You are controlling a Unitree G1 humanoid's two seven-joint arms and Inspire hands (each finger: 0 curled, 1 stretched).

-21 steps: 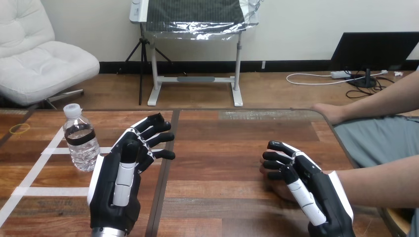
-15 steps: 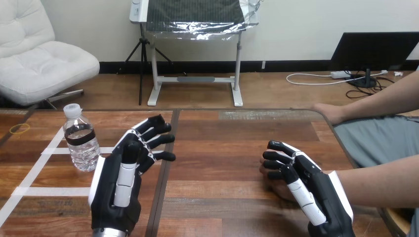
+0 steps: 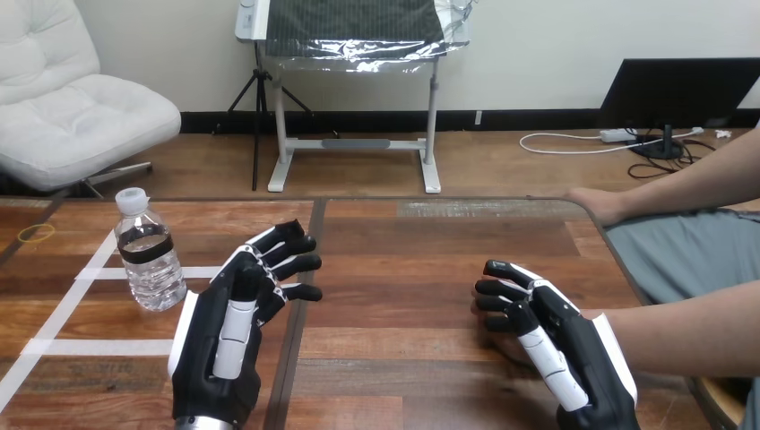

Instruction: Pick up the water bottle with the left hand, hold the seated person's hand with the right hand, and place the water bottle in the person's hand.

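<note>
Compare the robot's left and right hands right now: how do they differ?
The left hand is open beside the water bottle, apart from it; the right hand lies over the person's hand. The left hand reaches farther across the table than the right hand. Neither touches the water bottle.

Wooden table [image 3: 430, 242] carries water bottle [image 3: 151, 260], tape lines [image 3: 54, 347].

Wooden table [image 3: 403, 269] with white tape lines [image 3: 99, 347] left of the left hand [image 3: 220, 358]. Beyond it, wood floor [image 3: 502, 166], black baseboard [image 3: 520, 118] and pale wall [image 3: 538, 45]; white chair [image 3: 72, 107] far left of that hand, metal stand [image 3: 354, 143] ahead, dark monitor [image 3: 677, 90] beyond the right hand [image 3: 582, 358].
</note>
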